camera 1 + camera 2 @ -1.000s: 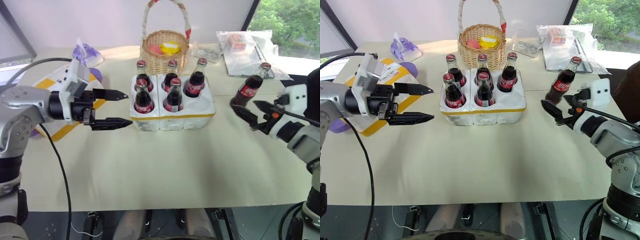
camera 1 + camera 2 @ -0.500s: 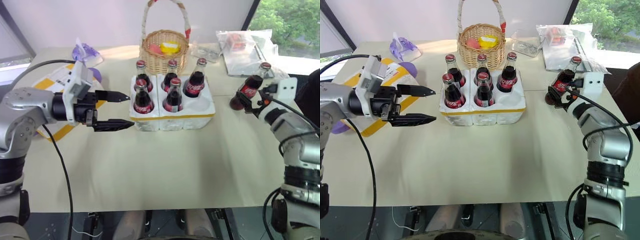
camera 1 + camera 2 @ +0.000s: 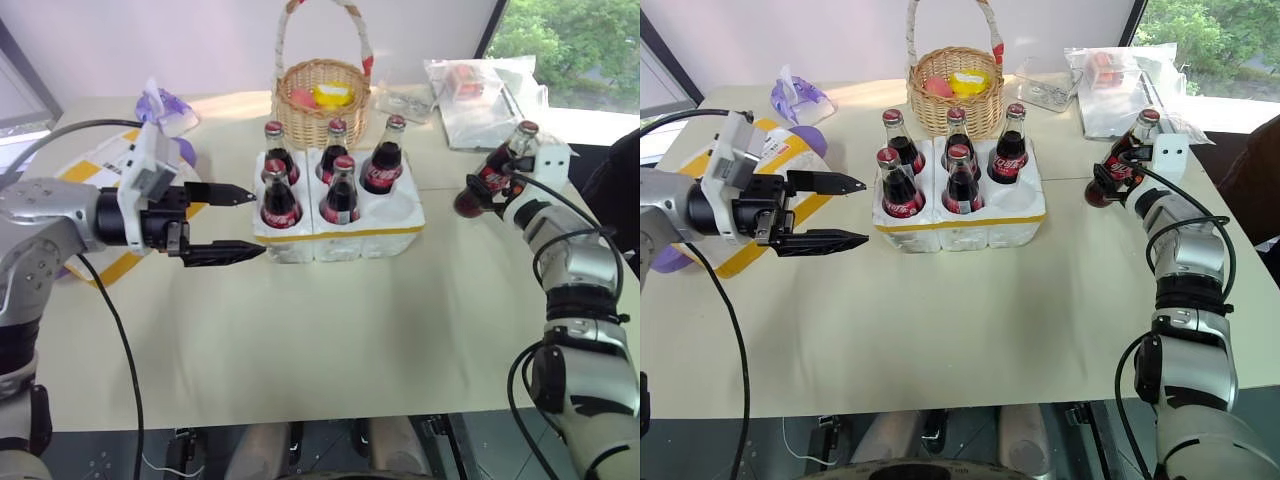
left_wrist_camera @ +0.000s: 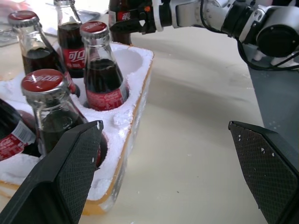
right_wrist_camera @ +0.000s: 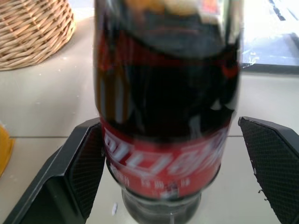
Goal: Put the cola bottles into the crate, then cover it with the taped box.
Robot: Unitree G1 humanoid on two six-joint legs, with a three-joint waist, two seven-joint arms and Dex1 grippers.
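The white foam crate [image 3: 970,228] with its yellow band stands mid-table. Several cola bottles [image 3: 898,185] stand upright in its wells, and the near right well [image 3: 1018,196] holds nothing. One more cola bottle [image 3: 1122,162] stands on the table at the right. My right gripper [image 3: 1102,182] is open with a finger on each side of this bottle's lower body [image 5: 168,84]. To the crate's left my left gripper [image 3: 863,210] hovers open, pointing at the crate with nothing between its fingers. The taped box [image 3: 792,160] lies at the far left, partly behind the left arm.
Just behind the crate stands a wicker basket [image 3: 955,90] with fruit in it. Clear plastic bags [image 3: 1120,80] lie at the back right and a purple-and-white object [image 3: 795,95] at the back left. A black cable [image 3: 725,330] hangs from the left arm. The table's right edge is near the loose bottle.
My right gripper has moved forward to the loose bottle and now has a finger on each side of it. The left arm has not moved. The camera has shifted slightly.
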